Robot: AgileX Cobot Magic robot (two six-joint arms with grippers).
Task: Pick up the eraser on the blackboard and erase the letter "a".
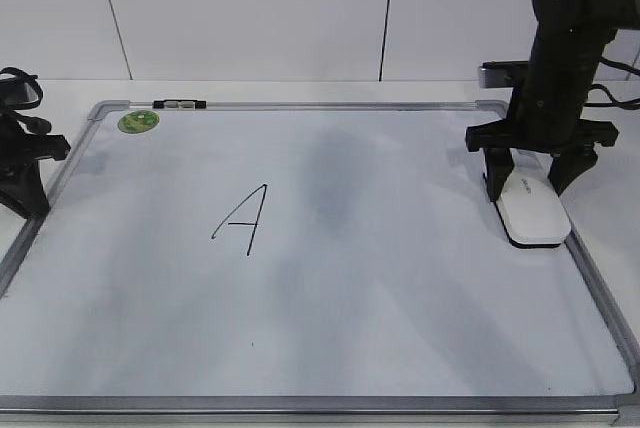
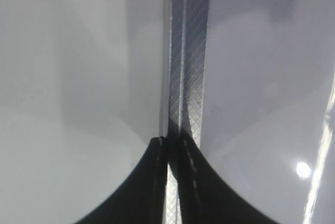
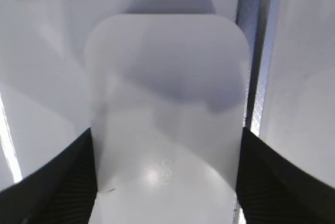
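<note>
The eraser (image 1: 533, 210), a white rounded block, lies flat at the right edge of the blackboard (image 1: 400, 298). My right gripper (image 1: 525, 180) stands over its far end with a finger against each long side. In the right wrist view the eraser (image 3: 167, 77) fills the gap between the fingers of the gripper (image 3: 166, 135). A tall angular capital "A" (image 1: 243, 220) is drawn left of centre. No small lowercase "a" shows. My left gripper (image 1: 25, 163) is shut and empty over the board's left frame (image 2: 191, 51), its fingertips (image 2: 171, 141) together.
A round green sticker (image 1: 138, 121) and a small black-and-silver clip (image 1: 180, 104) sit at the board's top left. The board's silver frame (image 3: 256, 51) runs just right of the eraser. A white wall stands behind the table.
</note>
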